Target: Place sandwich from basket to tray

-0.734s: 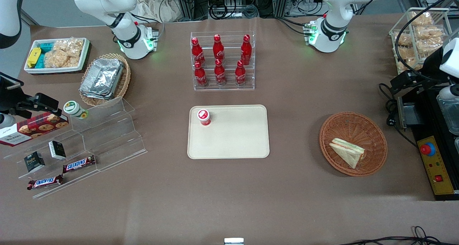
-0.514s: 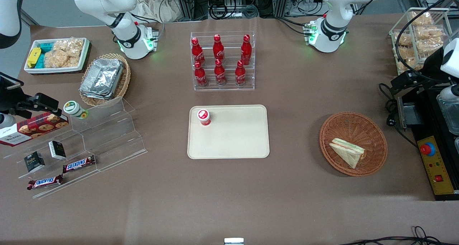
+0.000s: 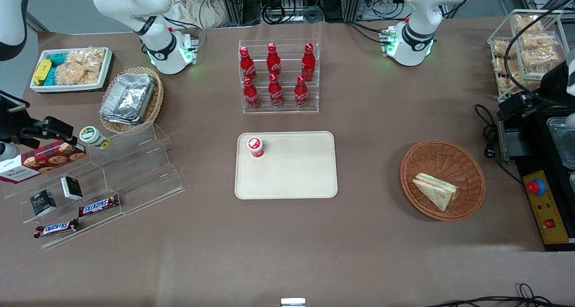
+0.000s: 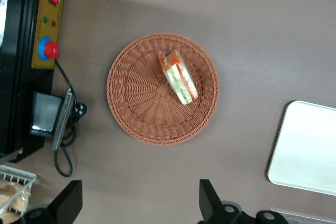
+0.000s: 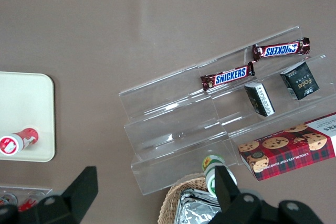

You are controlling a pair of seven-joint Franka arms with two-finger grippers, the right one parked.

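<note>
Reddish-brown wicker forms the basket [image 3: 442, 180], which sits on the brown worktop [image 3: 368, 118] toward the working arm's end, well apart from the tray [image 3: 286, 165]. The sandwich [image 3: 435, 190] lies inside the basket, on the part of its floor nearer the front camera; its filling layers of red, orange and green show along one edge in the left wrist view [image 4: 178, 76]. The cream tray is at the middle of the worktop and carries a small red-capped container [image 3: 255, 146] near one corner, the rest of its surface bare. A clear rack of red bottles [image 3: 278, 76] stands farther from the front camera than the tray.

The pincer [image 4: 137, 205] hangs high above the worktop beside the basket [image 4: 163, 88], touching nothing. Its two dark fingers [image 4: 70, 199] stand wide apart with bare worktop showing between them. A black unit with a red button [image 3: 534, 187] sits just beside the basket at the worktop's edge
</note>
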